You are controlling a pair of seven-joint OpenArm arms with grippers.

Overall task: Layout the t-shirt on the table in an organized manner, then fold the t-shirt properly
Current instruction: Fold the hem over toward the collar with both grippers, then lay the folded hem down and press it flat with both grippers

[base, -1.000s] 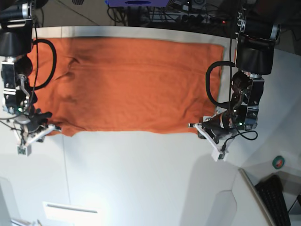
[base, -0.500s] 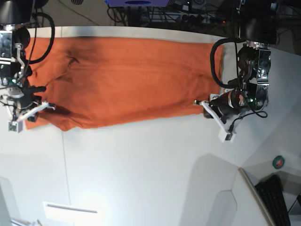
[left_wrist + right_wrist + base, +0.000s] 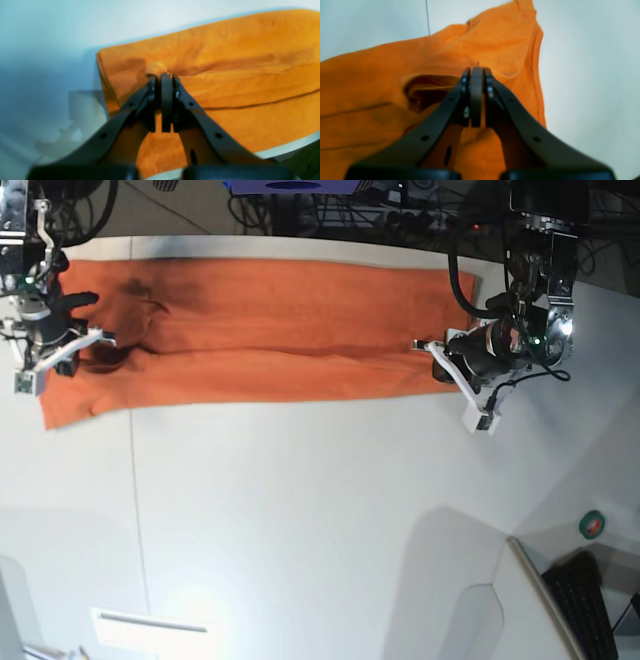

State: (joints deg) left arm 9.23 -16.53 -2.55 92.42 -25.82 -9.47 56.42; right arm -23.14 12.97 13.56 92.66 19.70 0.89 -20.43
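Fold step: both arms carried near hem of plain bright orange cloth t-shirt [image 3: 260, 330] over, on white desk [image 3: 300, 520].
Left gripper [image 3: 162, 75] & right gripper [image 3: 477, 68] jaws pinched shut on cloth; next, prob. lay hem flush w/ far edge, let go.

The room is bright, and the white desk [image 3: 320, 510] shines. Low down in the base view there is a very bright glare patch where light bounces off the desk top. A big soft grey shadow lies near the right corner. In the fold of the orange t-shirt [image 3: 270, 330] there is a dark smudge of shadow. The back of the room looks dim. Both wrist views are fuzzy. The black left end effector [image 3: 162, 77] and right end effector [image 3: 476, 72] are close to the lens and blurred, most of all at the bottom. The left wrist view looks a bit blue, with a grey shadow on the desk.
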